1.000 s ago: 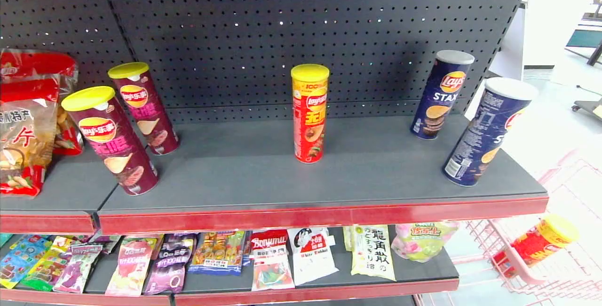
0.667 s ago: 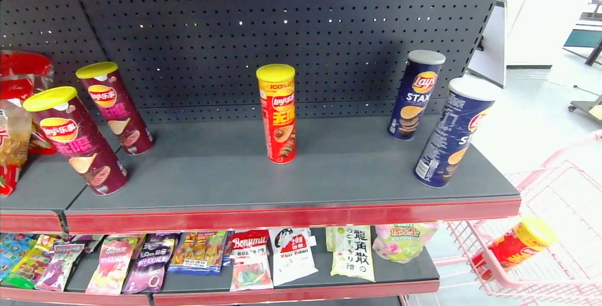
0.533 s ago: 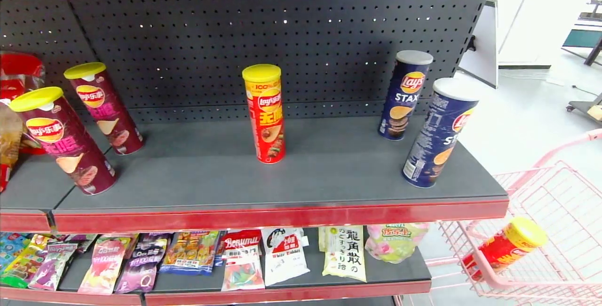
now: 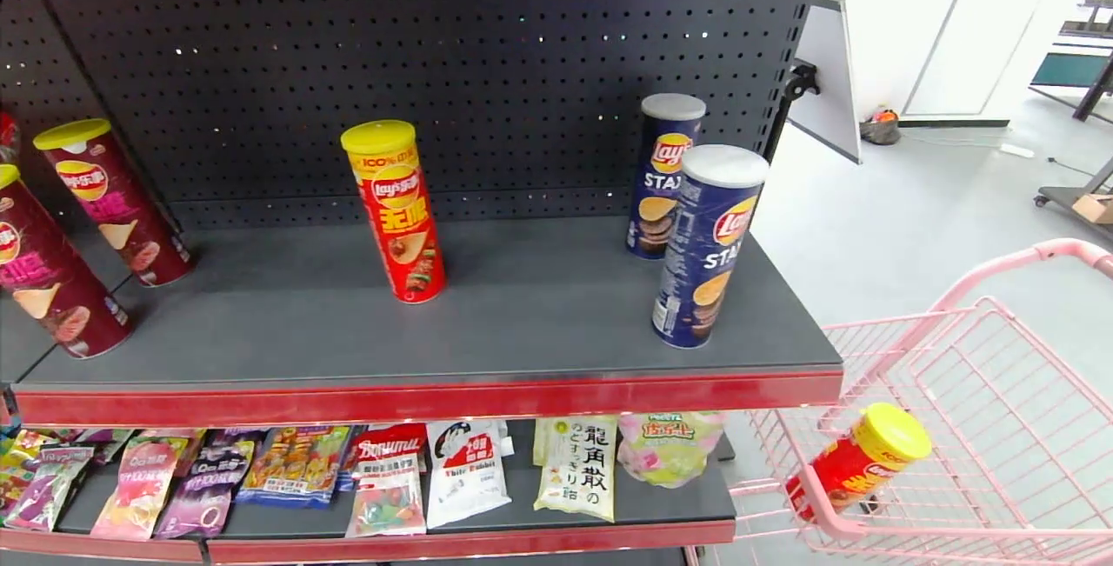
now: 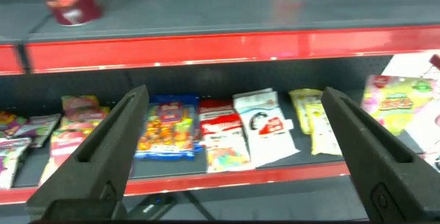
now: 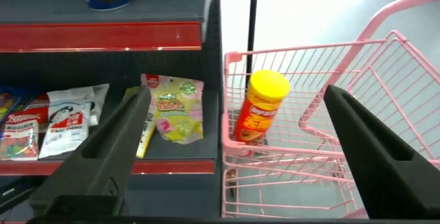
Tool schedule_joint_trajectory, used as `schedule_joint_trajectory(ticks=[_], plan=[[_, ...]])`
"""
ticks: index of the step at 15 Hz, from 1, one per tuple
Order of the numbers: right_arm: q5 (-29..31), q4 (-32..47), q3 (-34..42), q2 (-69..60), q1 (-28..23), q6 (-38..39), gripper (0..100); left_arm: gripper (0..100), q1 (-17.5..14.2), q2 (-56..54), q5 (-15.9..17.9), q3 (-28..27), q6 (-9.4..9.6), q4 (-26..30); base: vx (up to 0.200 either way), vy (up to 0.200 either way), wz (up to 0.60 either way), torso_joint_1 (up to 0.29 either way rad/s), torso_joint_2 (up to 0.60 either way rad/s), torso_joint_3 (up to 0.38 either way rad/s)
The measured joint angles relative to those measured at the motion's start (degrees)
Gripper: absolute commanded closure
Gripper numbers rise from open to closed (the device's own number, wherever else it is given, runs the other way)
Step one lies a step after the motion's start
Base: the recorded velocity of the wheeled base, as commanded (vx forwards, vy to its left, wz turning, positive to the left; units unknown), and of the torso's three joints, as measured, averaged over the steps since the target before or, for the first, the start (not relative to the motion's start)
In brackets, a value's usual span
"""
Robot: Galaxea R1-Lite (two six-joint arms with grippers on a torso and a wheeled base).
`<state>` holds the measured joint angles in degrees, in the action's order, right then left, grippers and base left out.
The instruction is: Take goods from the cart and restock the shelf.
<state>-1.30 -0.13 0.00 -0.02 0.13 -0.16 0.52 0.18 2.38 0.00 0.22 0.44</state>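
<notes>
Grey shelf board (image 4: 487,322) is carrying 5 standing chip cans (image 4: 396,209); pale floor (image 4: 913,227) is showing beyond. Red can (image 4: 856,462) is leaning in pink cart (image 4: 983,349), ahead between right gripper's (image 6: 237,159) wide-spread, empty fingers (image 6: 103,155). Left gripper (image 5: 234,162) is gaping empty too.

Two maroon cans (image 4: 113,201) at left, one red can (image 4: 396,209) at centre and two blue cans (image 4: 704,244) at right are stood on the upper shelf (image 4: 522,336).

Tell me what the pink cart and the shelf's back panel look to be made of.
The pink cart: likely metal wire with a pink coating; thin rods cross in an open grid under a thicker rail.
The back panel: probably painted sheet metal, matte dark grey; even rows of punched holes, some letting light through.
</notes>
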Motion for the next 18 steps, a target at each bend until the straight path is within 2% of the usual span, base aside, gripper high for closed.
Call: schedule_joint_trajectory(ticks=[3, 9, 18], plan=[[-0.2, 0.02, 0.0, 0.0, 0.05, 0.0, 0, 0, -0.01, 0.02, 0.02, 0.0, -0.01, -0.04, 0.0, 0.0, 0.0, 0.0, 0.0, 0.0], [-1.12, 0.02, 0.0, 0.0, 0.0, 0.0, 0, 0, 0.0, 0.0, -0.02, -0.02, -0.12, -0.01, 0.0, 0.0, -0.6, 0.006, 0.0, 0.0], [-1.12, -0.02, 0.0, 0.0, 0.07, 0.11, 0, 0, -0.04, 0.0, 0.0, 0.0, -0.12, 0.0, 0.0, 0.0, 0.0, 0.0, 0.0, 0.0]])
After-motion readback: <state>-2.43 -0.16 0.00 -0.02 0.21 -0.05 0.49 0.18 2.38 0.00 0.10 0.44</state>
